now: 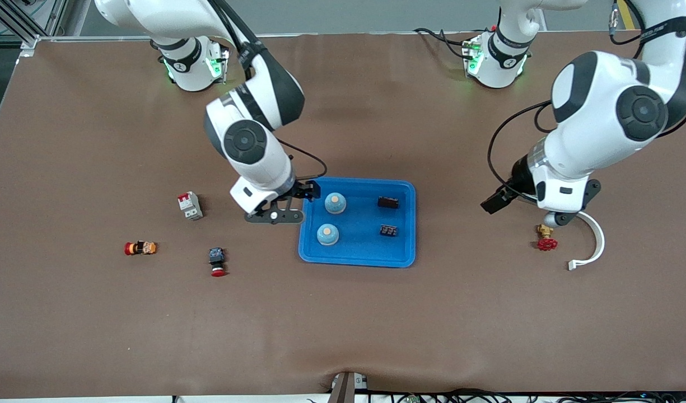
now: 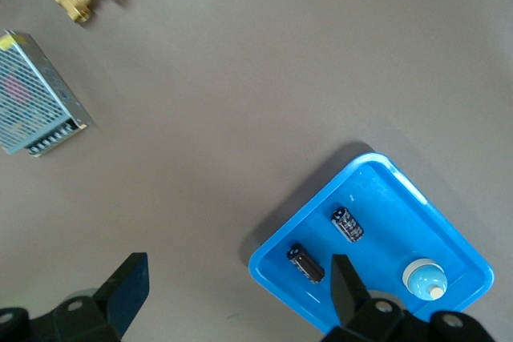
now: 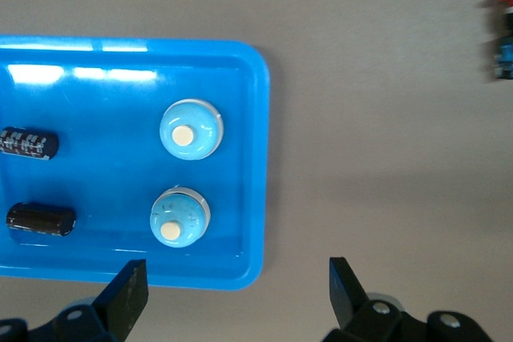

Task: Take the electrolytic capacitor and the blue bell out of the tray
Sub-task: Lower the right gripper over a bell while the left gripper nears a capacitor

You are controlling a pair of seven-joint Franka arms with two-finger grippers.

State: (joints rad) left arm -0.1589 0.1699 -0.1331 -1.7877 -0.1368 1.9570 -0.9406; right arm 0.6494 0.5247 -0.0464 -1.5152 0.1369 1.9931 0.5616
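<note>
Approach step: the right gripper (image 1: 312,193), jaws apart, hovers over the tray (image 1: 405,224) rim; next it must descend onto a blue bell (image 1: 335,203). The left gripper (image 1: 497,202), jaws apart, is moving.

Front view: a left gripper (image 1: 551,217) finger shows beside its own wrist housing, which also covers part of the brass valve (image 1: 545,237). The right gripper (image 1: 303,196) hides a corner of the tray (image 1: 358,259) rim.

Left wrist view: only the finger (image 2: 127,287) tips show, the rest cut off at the frame edge. One finger covers part of the tray rim. The grey mesh box (image 2: 36,98) is cut off by the edge.

Right wrist view: tray cut off at the edge. The red-and-black part (image 3: 502,38) at the frame edge is blurred and cropped, type unreadable. Capacitor (image 3: 29,143) markings are too small to read.
</note>
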